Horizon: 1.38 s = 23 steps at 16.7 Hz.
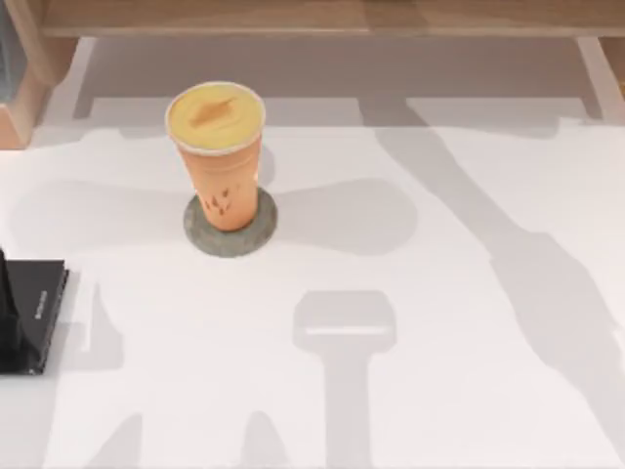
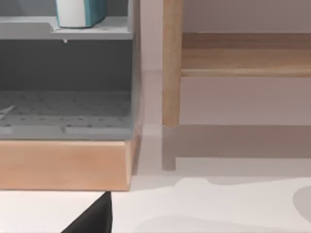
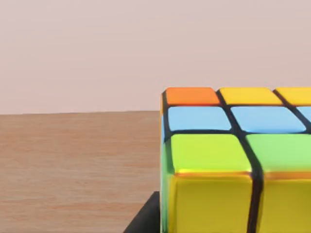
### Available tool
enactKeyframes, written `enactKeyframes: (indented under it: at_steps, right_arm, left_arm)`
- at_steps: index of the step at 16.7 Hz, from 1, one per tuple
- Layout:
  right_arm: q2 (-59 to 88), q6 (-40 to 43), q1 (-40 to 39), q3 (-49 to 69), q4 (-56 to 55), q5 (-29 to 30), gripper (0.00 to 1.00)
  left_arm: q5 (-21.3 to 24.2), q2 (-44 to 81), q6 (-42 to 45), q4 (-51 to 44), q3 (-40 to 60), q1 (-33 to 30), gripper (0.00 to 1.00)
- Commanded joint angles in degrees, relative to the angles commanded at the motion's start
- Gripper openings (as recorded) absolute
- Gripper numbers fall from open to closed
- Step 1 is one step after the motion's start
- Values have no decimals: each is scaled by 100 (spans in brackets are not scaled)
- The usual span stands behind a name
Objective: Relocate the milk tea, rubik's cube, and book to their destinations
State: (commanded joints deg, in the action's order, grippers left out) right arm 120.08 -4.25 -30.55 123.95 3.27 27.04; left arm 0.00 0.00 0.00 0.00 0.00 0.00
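Note:
The milk tea (image 1: 220,166), a tall orange cup with a yellow top, stands upright on the round speckled grey coaster (image 1: 200,239) left of the table's centre. My black left gripper shows at the table's left edge. The teal-blue book (image 2: 80,12) with white pages stands on a grey shelf (image 2: 63,29) in the left wrist view. In the right wrist view the rubik's cube (image 3: 233,160) sits very close to the camera, over a brown wooden surface (image 3: 73,165). A dark wedge (image 3: 146,218) pokes out beside the cube's lower edge. Whether my right gripper holds the cube cannot be told.
A grey rack on a wooden base (image 2: 63,165) stands off the table's far left, beside a wooden post (image 2: 171,63). A wooden ledge (image 1: 322,15) runs along the back. Arm shadows fall across the white tabletop (image 1: 439,391). The black tip of my left gripper's finger shows near the rack.

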Motion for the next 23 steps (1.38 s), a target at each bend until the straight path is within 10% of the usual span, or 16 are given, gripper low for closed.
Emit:
enactKeyframes:
  at_steps: [9,23]
  right_arm:
    - [597,346,303,752,242,260,0]
    - [597,346,303,752,242,260,100]
  left_arm:
    - [0,0,0,0,0,0,100]
    - [0,0,0,0,0,0,100]
